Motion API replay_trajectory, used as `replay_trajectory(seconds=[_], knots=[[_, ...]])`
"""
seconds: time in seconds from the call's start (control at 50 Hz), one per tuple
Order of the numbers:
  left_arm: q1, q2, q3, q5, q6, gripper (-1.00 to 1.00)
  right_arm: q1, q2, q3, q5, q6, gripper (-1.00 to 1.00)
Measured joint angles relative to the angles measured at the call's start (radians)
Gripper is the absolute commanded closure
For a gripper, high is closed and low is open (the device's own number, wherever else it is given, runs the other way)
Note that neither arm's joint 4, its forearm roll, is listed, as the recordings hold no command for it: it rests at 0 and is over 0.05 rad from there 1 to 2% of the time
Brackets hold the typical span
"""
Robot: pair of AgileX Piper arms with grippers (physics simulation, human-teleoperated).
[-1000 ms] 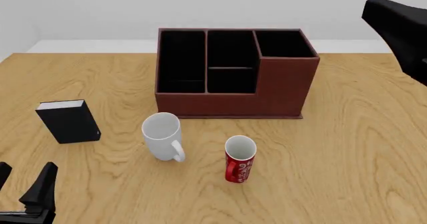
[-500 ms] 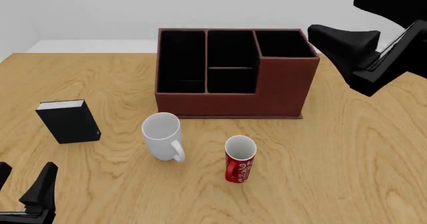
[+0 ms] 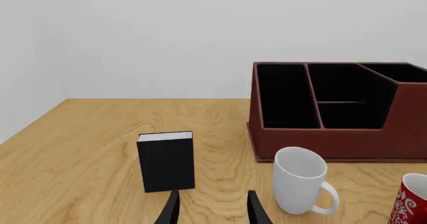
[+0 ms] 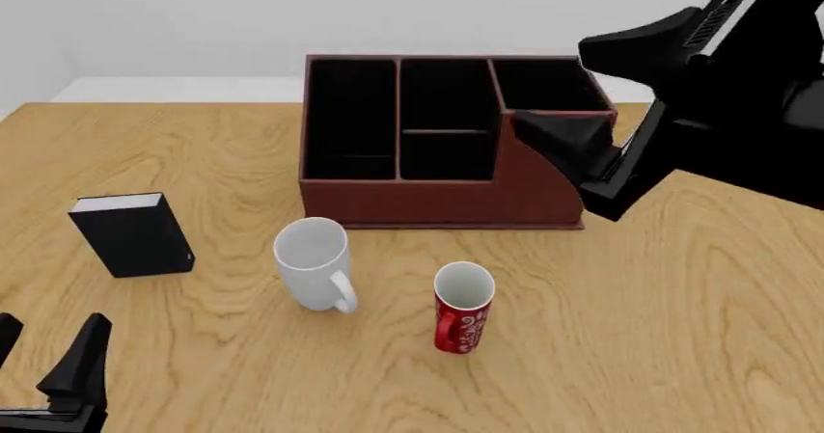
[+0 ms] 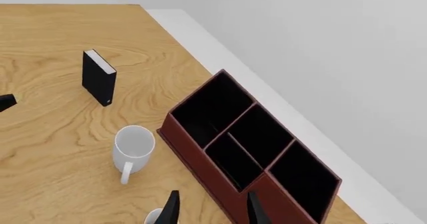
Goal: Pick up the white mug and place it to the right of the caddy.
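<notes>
right hand (image 5: 210, 209) fingers apart, empty | white mug (image 4: 315, 262) glossy, upright, loop handle

Behind the spot below the right gripper's fingers (image 4: 566, 148) stands the caddy (image 4: 445, 148), not blocking a straight drop. The white mug (image 4: 313, 262) sits in front of it with the red mug (image 4: 462, 308) just beside, perhaps leaving a narrow gap. Bare surface (image 4: 696, 298) lies open on the caddy's right.

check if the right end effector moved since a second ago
Yes. In the front view the right end effector has swung in from the right edge, leftward and down, now overlapping the reddish-brown rectangular caddy's right end.
</notes>
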Motion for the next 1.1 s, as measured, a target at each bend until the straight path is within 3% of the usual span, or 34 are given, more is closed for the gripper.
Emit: replay_trajectory(seconds=[0.46,1.1], knots=[[0.0,0.0,0.0,0.0,0.0,-1.0,0.068,0.101,0.008,0.018,-0.009,-1.0],[0.0,0.0,0.0,0.0,0.0,-1.0,0.151,0.291,-0.122,0.039,0.067,-1.0]])
